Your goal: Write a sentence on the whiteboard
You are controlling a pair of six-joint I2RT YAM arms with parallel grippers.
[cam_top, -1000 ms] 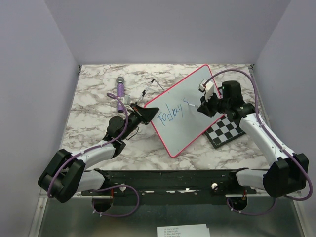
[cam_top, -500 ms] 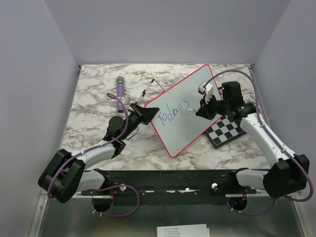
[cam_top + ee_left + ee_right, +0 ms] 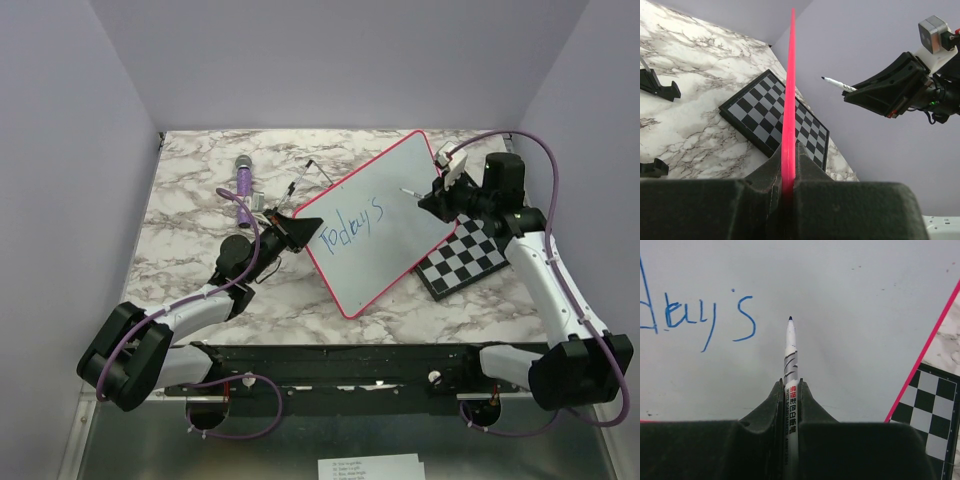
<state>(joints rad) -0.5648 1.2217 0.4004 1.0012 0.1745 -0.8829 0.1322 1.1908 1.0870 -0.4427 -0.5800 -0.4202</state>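
Observation:
The whiteboard lies tilted at the table's middle right, its pink-red rim edge-on in the left wrist view. My left gripper is shut on the board's left corner. Blue writing reading "Today's" runs across the board and shows in the right wrist view. My right gripper is shut on a white marker, tip lifted off the board and pointing at bare white surface right of the "s". The marker also shows in the left wrist view.
A black-and-white chessboard lies partly under the board's right side, seen also in the left wrist view. A purple microphone-like object and thin black wires lie at the back left. Black stands sit on the marble.
My right gripper has pulled back up and to the right with the marker, away from the finished "s". The left gripper and board have not moved.

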